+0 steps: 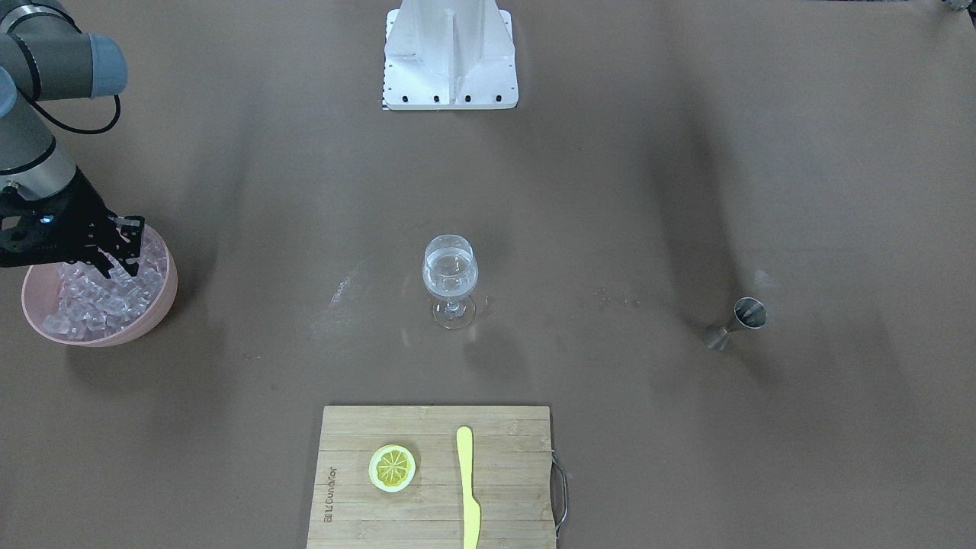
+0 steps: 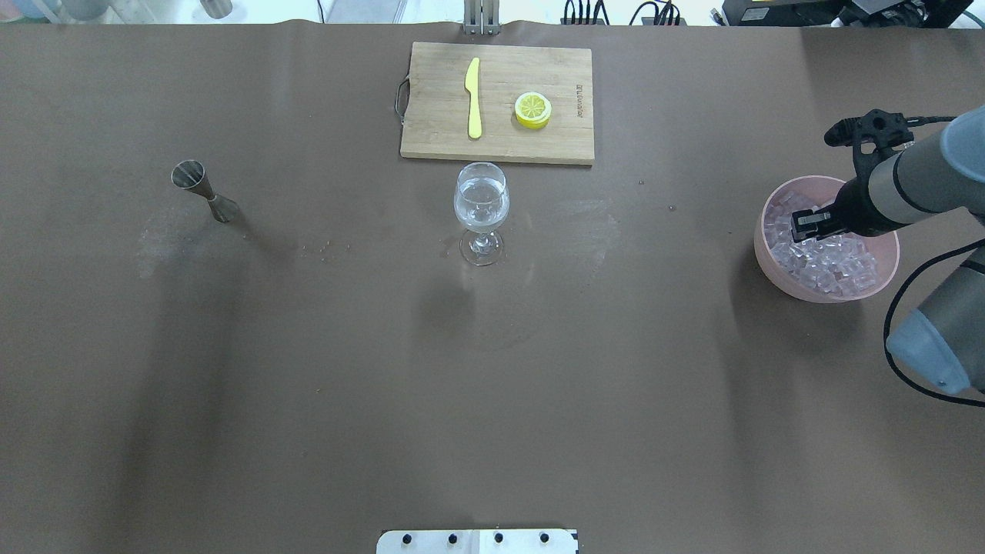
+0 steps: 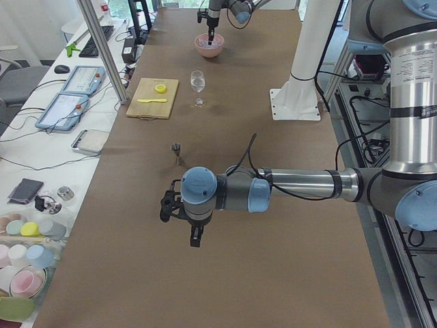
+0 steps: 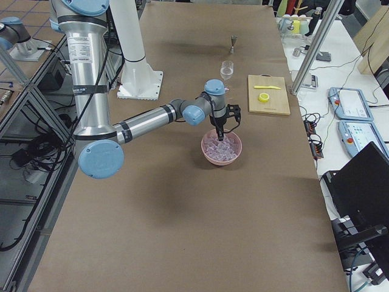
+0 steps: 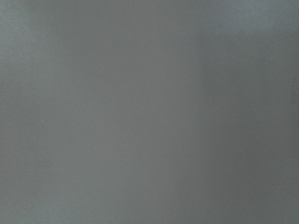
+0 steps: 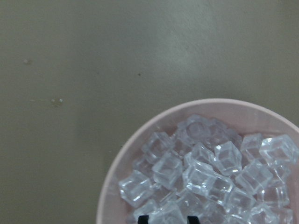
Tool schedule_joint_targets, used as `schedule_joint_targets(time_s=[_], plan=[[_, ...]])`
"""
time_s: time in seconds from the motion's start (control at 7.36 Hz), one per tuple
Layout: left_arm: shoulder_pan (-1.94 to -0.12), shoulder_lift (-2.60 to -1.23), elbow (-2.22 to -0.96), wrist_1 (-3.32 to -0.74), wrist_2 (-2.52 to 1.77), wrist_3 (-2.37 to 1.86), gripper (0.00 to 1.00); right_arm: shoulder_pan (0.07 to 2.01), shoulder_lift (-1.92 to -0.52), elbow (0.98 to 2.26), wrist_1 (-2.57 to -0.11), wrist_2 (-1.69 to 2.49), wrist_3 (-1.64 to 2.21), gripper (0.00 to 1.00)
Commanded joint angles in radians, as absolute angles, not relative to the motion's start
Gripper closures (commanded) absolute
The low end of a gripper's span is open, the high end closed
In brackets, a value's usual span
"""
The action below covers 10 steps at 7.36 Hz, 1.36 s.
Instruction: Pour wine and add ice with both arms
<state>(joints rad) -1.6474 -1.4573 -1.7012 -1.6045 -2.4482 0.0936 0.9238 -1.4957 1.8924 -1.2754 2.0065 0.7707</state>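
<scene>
a shallow pink plastic bowl (image 1: 164, 301) sat close to the table's end on the robot's right, heaped with the ice (image 1: 88, 305): many small clear, slightly frosty cubes. the right arm's black two-finger gripper (image 1: 116, 267) pointed down into this bowl. its fingertips (image 6: 145, 218) were closed on one cube, holding it between them.

a clear stemmed wine glass (image 1: 451, 259) stood upright at the middle of the table. the wine (image 1: 450, 286), a colourless water-like liquid, filled the lower part of its round bowl.

a small steel double-cone jigger (image 1: 736, 324) stood upright on the robot's left, well apart from the glass; what it held could not be told.

a pale bamboo cutting board (image 1: 427, 518) with a metal wire handle lay at the table edge farthest from the robot, just beyond the glass. on it lay a round yellow lemon slice (image 1: 393, 467) and a flat yellow plastic knife (image 1: 467, 488), side by side and not touching.

the table (image 1: 686, 457) was covered in matte brown sheeting, faintly smudged near the glass. wide stretches of it lay between bowl and glass, and between glass and jigger.

the left arm's gripper (image 3: 195, 239) showed only in a side view, hanging over brown sheeting well past the jigger. whether its fingers were apart or together could not be told.
</scene>
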Motion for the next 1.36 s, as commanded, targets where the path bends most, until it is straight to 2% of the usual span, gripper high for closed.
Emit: schedule_joint_targets(time_s=[0.0, 0.27, 0.68, 1.09, 1.22], plan=[[-1.647, -1.457, -1.701, -1.605, -2.448, 0.094, 0.01, 0.948, -1.467, 2.014, -1.279, 2.023, 0.775, 0.98], [-1.647, -1.457, -1.704, -1.606, -2.448, 0.094, 0.01, 0.919, -1.338, 2.008, -1.290, 2.057, 0.872, 1.00], [-1.647, -1.456, -1.706, -1.606, -2.448, 0.094, 0.01, 0.761, -1.070, 1.933, -1.292, 1.996, 1.263, 1.00], [-1.647, -1.457, -1.707, -1.606, -2.448, 0.094, 0.01, 0.635, -0.873, 1.916, -1.561, 1.813, 1.319, 1.00], [-1.647, -1.456, -1.706, -1.606, -2.448, 0.094, 0.01, 0.626, -0.824, 1.861, -1.583, 1.796, 1.340, 1.00]])
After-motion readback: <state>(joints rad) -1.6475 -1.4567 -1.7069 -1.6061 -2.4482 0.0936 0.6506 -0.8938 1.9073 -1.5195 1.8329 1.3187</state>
